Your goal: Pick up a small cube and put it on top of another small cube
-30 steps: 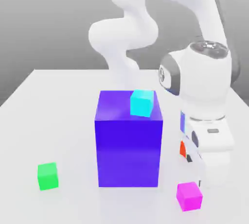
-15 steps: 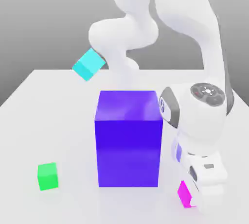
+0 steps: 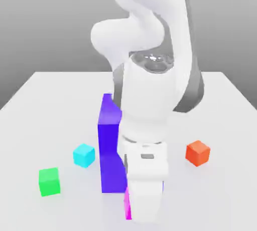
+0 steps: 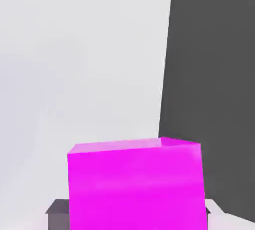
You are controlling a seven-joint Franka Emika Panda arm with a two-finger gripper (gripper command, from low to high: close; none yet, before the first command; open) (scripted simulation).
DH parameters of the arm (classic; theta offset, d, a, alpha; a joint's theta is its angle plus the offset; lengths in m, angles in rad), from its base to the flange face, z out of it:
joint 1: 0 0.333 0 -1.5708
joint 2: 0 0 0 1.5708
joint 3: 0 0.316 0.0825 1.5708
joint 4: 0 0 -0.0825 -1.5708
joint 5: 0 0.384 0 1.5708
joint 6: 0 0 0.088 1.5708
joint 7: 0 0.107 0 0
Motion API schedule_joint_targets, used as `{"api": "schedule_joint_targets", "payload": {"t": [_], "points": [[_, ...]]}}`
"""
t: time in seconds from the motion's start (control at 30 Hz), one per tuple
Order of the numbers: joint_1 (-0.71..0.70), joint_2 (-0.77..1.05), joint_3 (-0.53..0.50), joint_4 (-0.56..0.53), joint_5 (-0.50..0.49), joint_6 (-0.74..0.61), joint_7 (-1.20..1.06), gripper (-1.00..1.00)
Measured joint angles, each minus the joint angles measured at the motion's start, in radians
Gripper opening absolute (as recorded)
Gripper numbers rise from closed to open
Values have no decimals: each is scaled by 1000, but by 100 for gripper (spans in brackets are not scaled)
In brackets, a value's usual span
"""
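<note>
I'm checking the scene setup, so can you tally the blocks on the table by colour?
Magenta cube: 1
Green cube: 1
Cyan cube: 1
Orange cube: 1
Purple-blue block: 1
Total: 5

Flat, even sim lighting, bright overall, no hard light source visible. White tabletop (image 3: 45,104) is slightly glossy: faint soft reflections under the green cube (image 3: 49,181) and the purple-blue block (image 3: 110,150), barely any cast shadows. Backdrop grades from light grey up top to darker near the horizon. Arm shaded softly, no glare. Magenta cube (image 4: 137,186) in the hand view shows mild top-face sheen. Edges slightly soft throughout.
</note>
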Motion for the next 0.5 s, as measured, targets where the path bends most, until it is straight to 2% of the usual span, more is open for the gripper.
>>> {"api": "schedule_joint_targets", "payload": {"t": [0.13, 0.17, 0.23, 0.3, 0.37, 0.5], "points": [[-122, -91, -113, -78, -19, -22, -119, -100], [-199, -127, -147, -116, -2, -32, -174, -100], [-267, -180, -179, -188, 49, -41, -269, -100], [-339, -161, -150, -208, 111, -14, -330, -100], [-298, -113, -113, -210, 179, 27, -384, -100], [-344, -1, -33, -203, 330, 117, -494, -100]]}}
